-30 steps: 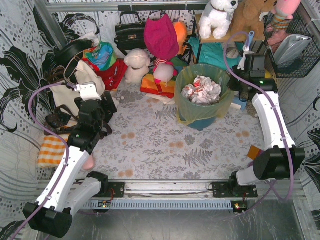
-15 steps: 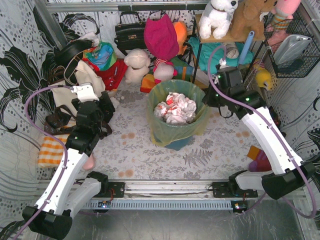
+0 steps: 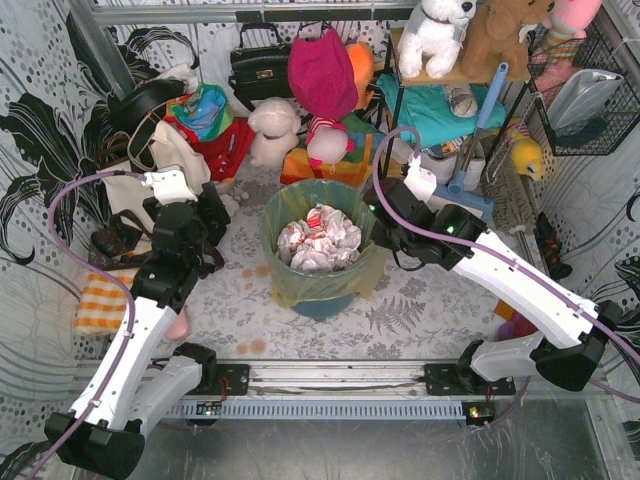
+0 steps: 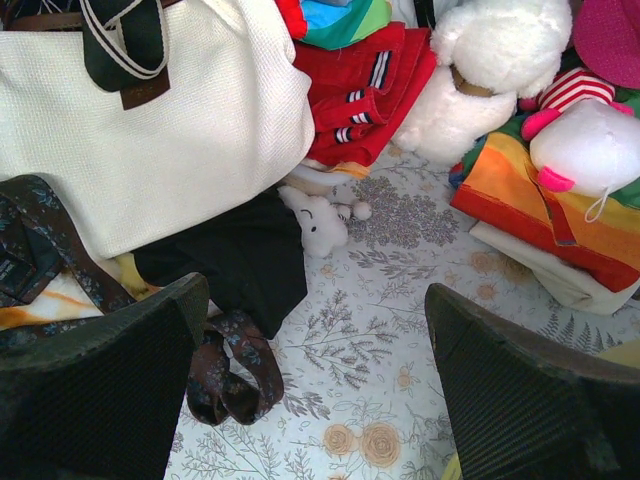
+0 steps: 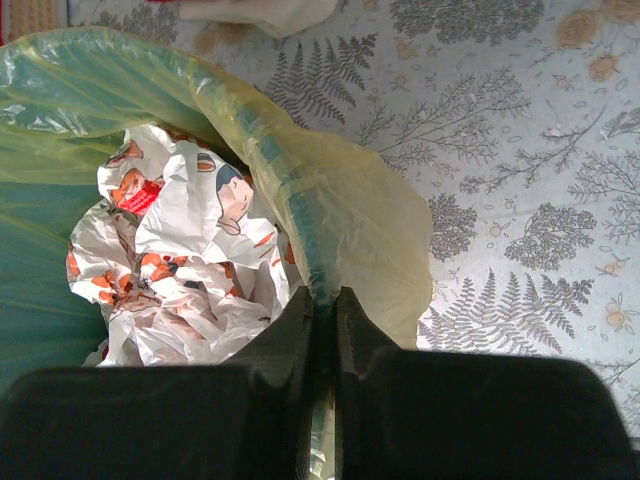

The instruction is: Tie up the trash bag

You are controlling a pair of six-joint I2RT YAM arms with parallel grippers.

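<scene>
The trash bag (image 3: 300, 285) is thin yellow-green plastic lining a round teal bin (image 3: 322, 305) in the middle of the table, its top folded over the rim. Crumpled white-and-red paper (image 3: 318, 238) fills it. My right gripper (image 3: 378, 212) is shut on the bag-covered rim at the bin's right side. In the right wrist view the closed gripper (image 5: 322, 300) pinches the bag (image 5: 350, 215) over the rim, with the paper (image 5: 190, 260) to the left. My left gripper (image 3: 205, 215) hangs open and empty well left of the bin, over the floral tablecloth (image 4: 315, 380).
A cream tote bag (image 4: 150, 130), dark patterned cloth (image 4: 230, 365), red clothes (image 4: 360, 90) and plush toys (image 4: 490, 70) crowd the back left. A black handbag (image 3: 260, 65) stands at the back. A shelf with toys (image 3: 440, 40) and a wire basket (image 3: 585, 95) stand at the back right.
My right gripper has dragged the bin with the trash bag from the back right leftward and nearer, to the table's middle. The left arm has hardly moved.
</scene>
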